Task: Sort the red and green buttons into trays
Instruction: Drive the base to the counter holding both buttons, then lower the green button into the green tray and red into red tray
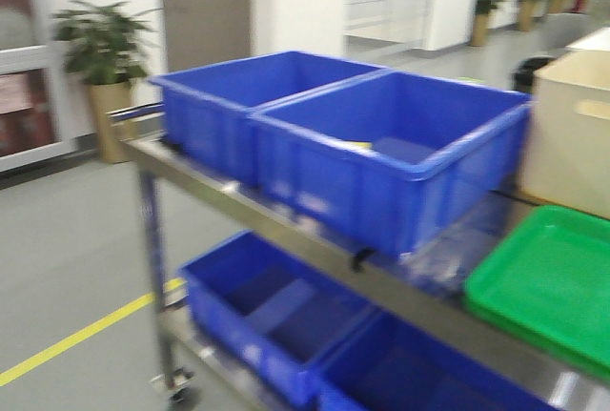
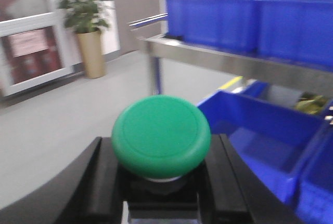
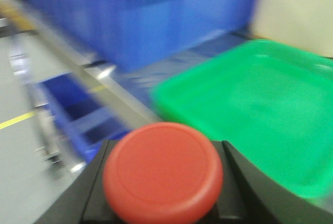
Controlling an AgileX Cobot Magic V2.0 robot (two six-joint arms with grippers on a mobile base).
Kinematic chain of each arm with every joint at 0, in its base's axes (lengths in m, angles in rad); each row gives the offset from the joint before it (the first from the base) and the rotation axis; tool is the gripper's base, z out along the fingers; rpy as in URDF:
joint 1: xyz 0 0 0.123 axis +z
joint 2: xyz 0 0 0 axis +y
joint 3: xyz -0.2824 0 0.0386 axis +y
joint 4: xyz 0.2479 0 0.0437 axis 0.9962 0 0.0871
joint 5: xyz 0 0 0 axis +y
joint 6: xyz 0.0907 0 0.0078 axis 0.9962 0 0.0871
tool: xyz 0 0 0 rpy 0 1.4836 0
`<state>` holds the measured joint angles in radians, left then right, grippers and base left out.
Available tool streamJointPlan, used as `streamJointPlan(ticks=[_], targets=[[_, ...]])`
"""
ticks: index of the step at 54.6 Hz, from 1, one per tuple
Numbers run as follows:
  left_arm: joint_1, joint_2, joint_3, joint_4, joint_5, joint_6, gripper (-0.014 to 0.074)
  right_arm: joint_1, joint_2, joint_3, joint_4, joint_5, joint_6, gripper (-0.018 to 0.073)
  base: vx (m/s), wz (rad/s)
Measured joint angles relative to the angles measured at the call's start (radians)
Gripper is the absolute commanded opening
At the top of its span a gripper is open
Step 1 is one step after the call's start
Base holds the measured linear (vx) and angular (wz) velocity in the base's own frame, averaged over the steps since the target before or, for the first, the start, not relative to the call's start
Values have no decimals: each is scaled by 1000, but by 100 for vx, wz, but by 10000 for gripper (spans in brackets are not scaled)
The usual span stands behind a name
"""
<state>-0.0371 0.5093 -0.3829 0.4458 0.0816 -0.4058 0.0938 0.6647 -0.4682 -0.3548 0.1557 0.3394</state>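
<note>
Steel two-level shelf rack, carrying deep blue plastic crates on both levels. On the top level it is also carrying a cream plastic tub at the right. The shallow glossy green plastic tray is lying on the top shelf, in front of the tub and just right of the nearer crate. The frame edge is cropping it, so its long axis cannot be told. No red tray is showing in any view.

The left gripper is clamping the dark base of the green-capped mushroom push button, one black finger on each side and the cap facing the camera. Its view is taking in crates, rack, floor, a potted plant, a doorway and the wall. The right gripper is gripping the red-capped mushroom push button in the same way. Here the green tray is lying ahead and to the right, its near corner just beyond the cap.

The right arm is therefore judged the nearer to the green tray, yet it is carrying the wrong colour. The green button probably has to travel rightward across the rack.
</note>
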Motion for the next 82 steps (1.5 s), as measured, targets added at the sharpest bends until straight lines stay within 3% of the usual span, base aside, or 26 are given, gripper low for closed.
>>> streamJointPlan(ticks=[36,71,82], targets=[[0,0,0,0,0,0,0,-1,-1,1,0,5,0,-8,27,-92],[0,0,0,0,-1,0,0,-1,-1,1,0,4,0,-8,3,-11],[0,0,0,0,-3,0,0,-1,-1,1,3,-114,0,-8,0,0]])
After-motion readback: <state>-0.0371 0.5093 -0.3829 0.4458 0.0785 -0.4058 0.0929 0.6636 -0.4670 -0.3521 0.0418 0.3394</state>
